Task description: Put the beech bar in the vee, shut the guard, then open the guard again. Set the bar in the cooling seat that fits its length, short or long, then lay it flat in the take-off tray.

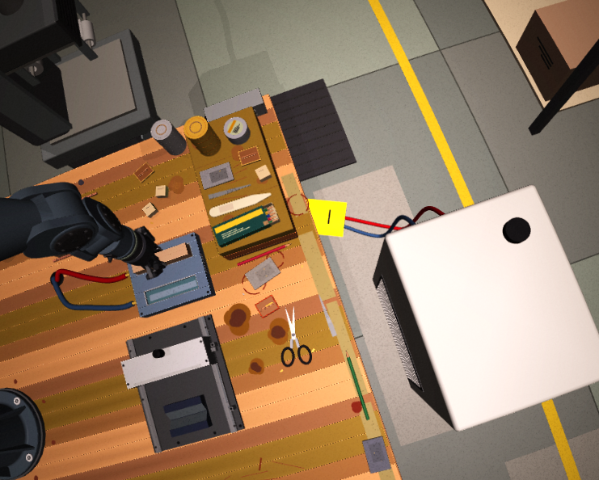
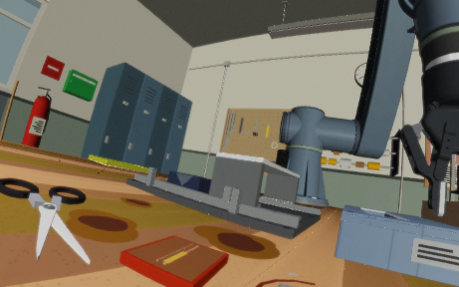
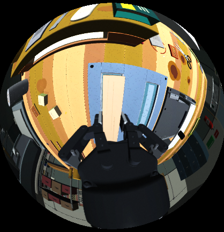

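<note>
The beech bar [image 3: 112, 103] [image 1: 174, 253], a pale wooden block, lies in the far slot of the blue cooling block [image 1: 171, 281] [image 3: 127, 92] on the left of the bench. My gripper [image 3: 112, 120] [image 1: 153, 267] [image 2: 449, 194] reaches down over the bar's near end, and its two fingers are closed on the bar's sides. The block's second, shorter slot [image 3: 148, 102] sits empty beside it. The dark vee fixture [image 1: 186, 382] [image 2: 223, 199] stands nearer the bench front, with its grey guard [image 1: 166, 361] slid over the far half and the vee [image 1: 186, 413] uncovered.
A brown tray [image 1: 240, 186] with a green box, tins and small parts lies behind the cooling block. Red and blue hoses [image 1: 82, 292] run from the block's left side. Scissors [image 1: 293, 341] and a red-framed tile [image 2: 173, 259] lie to the right, and small cubes [image 3: 49, 107] lie to the left.
</note>
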Robot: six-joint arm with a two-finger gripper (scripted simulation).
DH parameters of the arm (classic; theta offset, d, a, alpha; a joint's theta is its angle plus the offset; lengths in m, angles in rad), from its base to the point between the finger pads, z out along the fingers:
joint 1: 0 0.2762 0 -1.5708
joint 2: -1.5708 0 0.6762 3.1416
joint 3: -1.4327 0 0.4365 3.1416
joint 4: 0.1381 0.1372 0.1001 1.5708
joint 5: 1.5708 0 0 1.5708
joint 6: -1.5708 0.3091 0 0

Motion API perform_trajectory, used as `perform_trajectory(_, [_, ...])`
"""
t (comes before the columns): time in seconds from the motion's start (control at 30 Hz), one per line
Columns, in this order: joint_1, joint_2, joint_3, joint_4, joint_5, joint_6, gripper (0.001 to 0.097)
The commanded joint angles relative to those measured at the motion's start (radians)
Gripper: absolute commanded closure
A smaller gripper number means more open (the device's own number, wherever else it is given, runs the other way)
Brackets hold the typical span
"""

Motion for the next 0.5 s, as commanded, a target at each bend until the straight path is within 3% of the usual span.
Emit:
perform_trajectory(0.0, [0.000,-0.001,0.001,0.000,0.000,0.000,0.0901])
perform_trajectory(0.47, [0.000,-0.012,0.006,0.016,0.000,0.000,0.0901])
